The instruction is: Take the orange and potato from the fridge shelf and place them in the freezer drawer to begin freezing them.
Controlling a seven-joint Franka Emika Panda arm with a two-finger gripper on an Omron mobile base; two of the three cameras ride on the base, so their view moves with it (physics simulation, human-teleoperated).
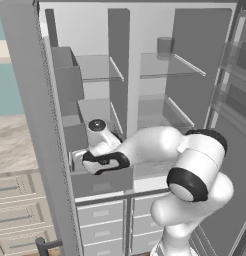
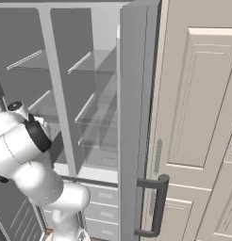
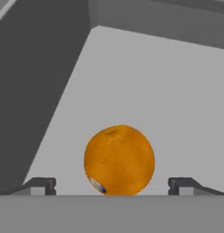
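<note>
Step judged: orange leg of task, potato not yet handled. Small smooth bright orange ball (image 3: 119, 160) lay on pale grey floor of grey box-shaped freezer drawer (image 3: 145, 86), between spread fingertips (image 3: 41, 184) of hand (image 3: 117, 185), jaws open, not gripping. Next move likely: lift hand clear, return to fridge shelf for potato

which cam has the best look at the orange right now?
Hand view. The orange sits whole and unblocked on a pale grey floor with grey walls, between the two spread fingertips of the gripper, with clear space on each side. In the left base view the arm covers that spot; in the right base view I can't make it out.
</note>
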